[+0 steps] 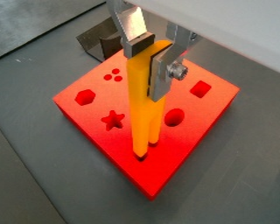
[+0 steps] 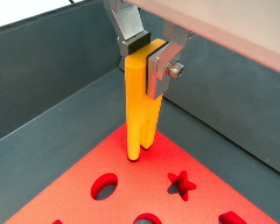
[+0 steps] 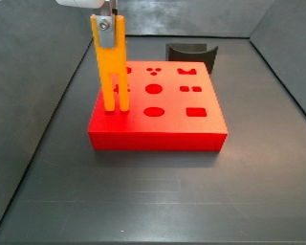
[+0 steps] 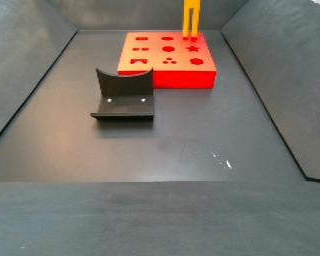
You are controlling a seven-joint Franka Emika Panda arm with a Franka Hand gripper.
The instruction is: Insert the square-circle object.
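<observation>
We are pinching the bar (image 1: 143,96) near its upper end with the hand (image 1: 152,54), the two silver fingers (image 1: 136,37) pressed flat against its opposite faces. The bar is hanging upright, forked end down, and its two short prongs are meeting the top of the red block (image 1: 184,131) near one corner. In both wrist views the prong tips are sitting at the block's face, but we cannot tell whether they are in a hole or only resting on it.

In a side view the hand (image 3: 106,21) is standing high over the block's left edge (image 3: 156,139), with the bar (image 3: 110,72) reaching straight down to the face beside the round and square holes. This view is also showing a dark curved block (image 3: 190,52) behind the red block, just beside its far edge.

In a side view from the opposite end, only the lower part of the bar (image 4: 191,20) is showing at the far corner of the red block (image 4: 170,60), and the hand is cut off by the frame. Here the fixture (image 4: 123,96) is standing on the grey surface (image 4: 176,150), nearer the camera and apart from the red block.

A wrist view is showing the star hole (image 2: 180,182) beside the prongs.
</observation>
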